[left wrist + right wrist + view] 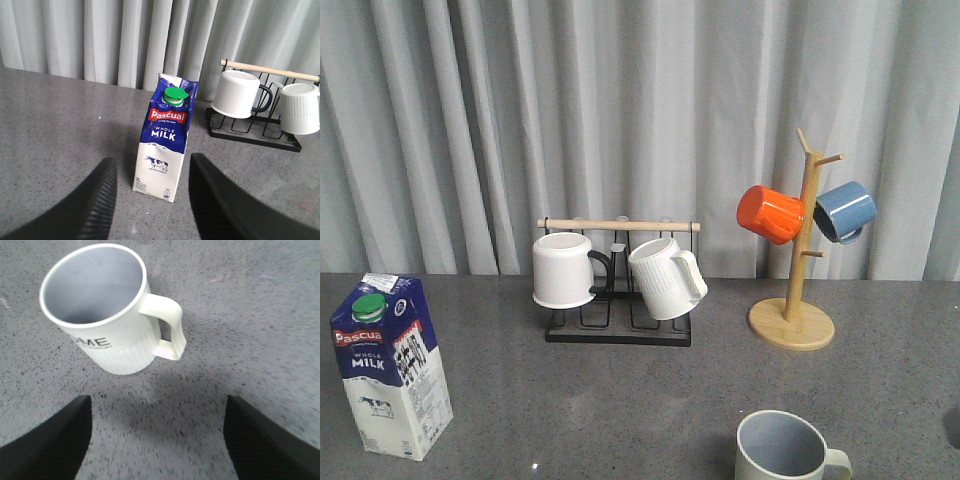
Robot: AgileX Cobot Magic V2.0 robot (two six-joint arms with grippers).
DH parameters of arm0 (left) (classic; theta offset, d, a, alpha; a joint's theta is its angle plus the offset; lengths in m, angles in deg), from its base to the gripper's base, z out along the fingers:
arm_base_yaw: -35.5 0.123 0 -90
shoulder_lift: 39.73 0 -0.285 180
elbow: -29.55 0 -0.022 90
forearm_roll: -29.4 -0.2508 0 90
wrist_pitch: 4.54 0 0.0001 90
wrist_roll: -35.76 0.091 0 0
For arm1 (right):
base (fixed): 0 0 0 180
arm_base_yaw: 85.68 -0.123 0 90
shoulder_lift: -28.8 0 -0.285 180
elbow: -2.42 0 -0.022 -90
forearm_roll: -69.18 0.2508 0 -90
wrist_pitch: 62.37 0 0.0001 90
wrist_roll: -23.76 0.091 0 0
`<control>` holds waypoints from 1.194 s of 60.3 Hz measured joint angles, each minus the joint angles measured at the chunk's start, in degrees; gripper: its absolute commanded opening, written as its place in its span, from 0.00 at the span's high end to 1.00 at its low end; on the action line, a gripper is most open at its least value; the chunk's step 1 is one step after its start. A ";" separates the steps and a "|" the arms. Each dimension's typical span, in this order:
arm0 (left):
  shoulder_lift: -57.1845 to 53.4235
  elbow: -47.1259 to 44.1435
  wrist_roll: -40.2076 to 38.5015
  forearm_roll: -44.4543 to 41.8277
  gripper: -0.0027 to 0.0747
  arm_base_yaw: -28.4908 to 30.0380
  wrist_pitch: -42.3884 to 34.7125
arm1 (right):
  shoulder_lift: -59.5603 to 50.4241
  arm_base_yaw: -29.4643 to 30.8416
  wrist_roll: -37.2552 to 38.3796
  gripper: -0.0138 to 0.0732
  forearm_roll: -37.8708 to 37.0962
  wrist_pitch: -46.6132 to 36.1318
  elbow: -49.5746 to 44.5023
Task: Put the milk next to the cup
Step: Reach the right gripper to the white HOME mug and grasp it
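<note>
The milk carton (392, 362) stands upright at the table's front left; it has a dark blue top, white base, green cap and red "Pascual" band. In the left wrist view the milk (164, 137) stands just beyond my left gripper (151, 172), which is open and empty, its fingers apart on either side of the carton's base. The cream cup (785, 448) with a blue-grey inside sits at the front right, handle to the right. In the right wrist view the cup (107, 315) shows "HOME" lettering. My right gripper (157, 412) is open and empty, short of the cup.
A black wire rack (618, 325) with a wooden bar holds two white mugs (563, 270) at the back centre. A wooden mug tree (798, 270) at the back right carries an orange mug (769, 213) and a blue mug (844, 211). Grey curtains hang behind the grey table (620, 410).
</note>
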 measured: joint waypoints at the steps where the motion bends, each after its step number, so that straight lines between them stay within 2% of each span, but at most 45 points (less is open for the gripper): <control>1: 0.00 0.00 0.00 -0.01 0.55 0.00 -0.01 | 0.59 0.00 -0.74 0.24 0.62 -0.30 0.00; 13: 0.00 0.00 0.22 0.06 0.55 0.00 -0.07 | 7.38 0.00 -7.31 0.24 5.13 -5.70 0.00; 41: 0.00 0.00 0.22 0.19 0.55 0.00 -0.07 | 19.59 0.00 -13.98 0.24 10.11 -9.55 5.22; 47: 0.00 0.00 0.22 0.19 0.55 0.00 -0.07 | 23.22 0.00 -15.14 0.27 10.31 -9.95 7.01; 53: 0.00 0.00 0.22 0.19 0.55 0.00 -0.07 | 26.69 0.00 -16.01 0.38 10.84 -10.43 8.72; 62: 0.00 0.00 0.22 0.19 0.55 0.00 -0.07 | 30.90 -0.59 -18.39 0.72 12.03 -10.95 10.58; 66: 0.00 0.00 0.22 0.19 0.55 0.00 -0.07 | 31.88 -1.85 -20.47 0.84 13.07 -11.86 10.99; 72: 0.00 0.00 0.22 0.19 0.55 0.00 -0.07 | 32.62 -3.92 -23.79 0.85 15.65 -13.84 11.47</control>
